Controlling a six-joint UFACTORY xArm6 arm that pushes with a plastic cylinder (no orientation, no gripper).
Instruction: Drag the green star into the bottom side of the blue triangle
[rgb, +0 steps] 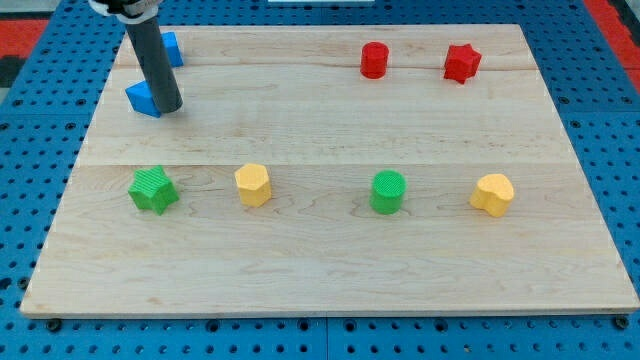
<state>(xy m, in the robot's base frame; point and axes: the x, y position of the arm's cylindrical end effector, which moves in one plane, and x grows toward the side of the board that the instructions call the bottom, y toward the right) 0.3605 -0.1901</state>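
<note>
The green star (153, 190) lies on the wooden board at the view's left, in the lower row. A blue triangle (142, 98) lies above it near the board's upper left, partly hidden by my rod. My tip (169, 108) rests on the board right against the triangle's right side, well above the green star. A second blue block (171, 48) sits behind the rod at the top left; its shape is mostly hidden.
A yellow hexagonal block (253, 184), a green cylinder (388, 192) and a yellow heart-like block (492, 193) stand in the lower row. A red cylinder (374, 60) and a red star (462, 62) stand at the top right.
</note>
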